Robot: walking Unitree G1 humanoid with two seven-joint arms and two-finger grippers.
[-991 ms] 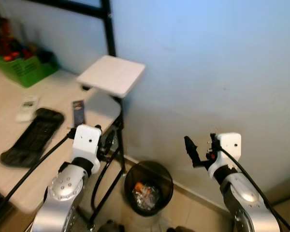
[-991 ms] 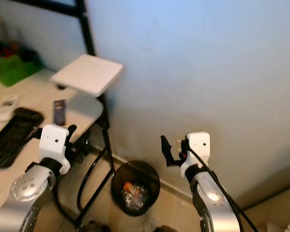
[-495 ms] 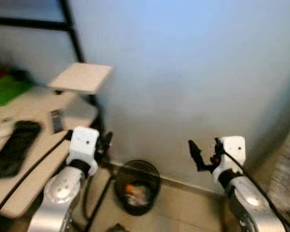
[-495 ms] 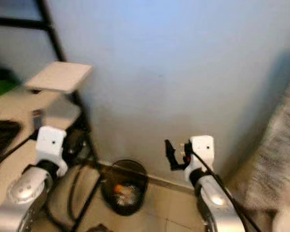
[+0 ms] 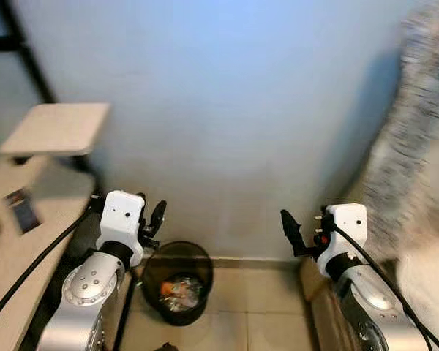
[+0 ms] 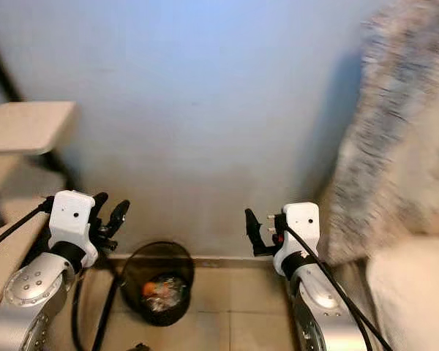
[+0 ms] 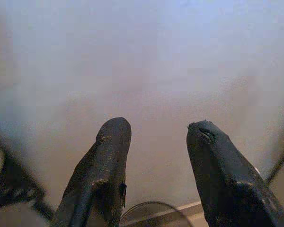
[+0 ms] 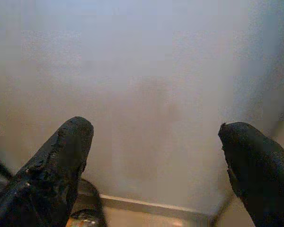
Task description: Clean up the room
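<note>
A plain pale blue wall [image 5: 227, 110] fills the field ahead, meeting a tiled floor [image 5: 249, 314] at a low skirting strip. At 7 o'clock in the head views, a round black trash bin [image 5: 177, 291] stands on the floor against the wall, holding crumpled litter with an orange piece visible. At 9 o'clock, a light wooden bench [image 5: 14, 219] extends along the edge, with a small raised shelf [image 5: 55, 128] above it on a black frame and a dark flat card-like item [image 5: 22, 208] lying on the bench top. At 3 o'clock, a grey, fuzzy fabric mass [image 5: 417, 146] hangs beside the wall, blurred. The left gripper [image 5: 152, 221] is raised near the wall, above and just beside the bin; its jaws stand moderately apart and hold nothing. The right gripper [image 5: 291, 232] is raised at 5 o'clock, well apart from the bin; its jaws are spread wide and hold nothing, as the right wrist view confirms with both fingertips [image 8: 66, 142] facing bare wall.
</note>
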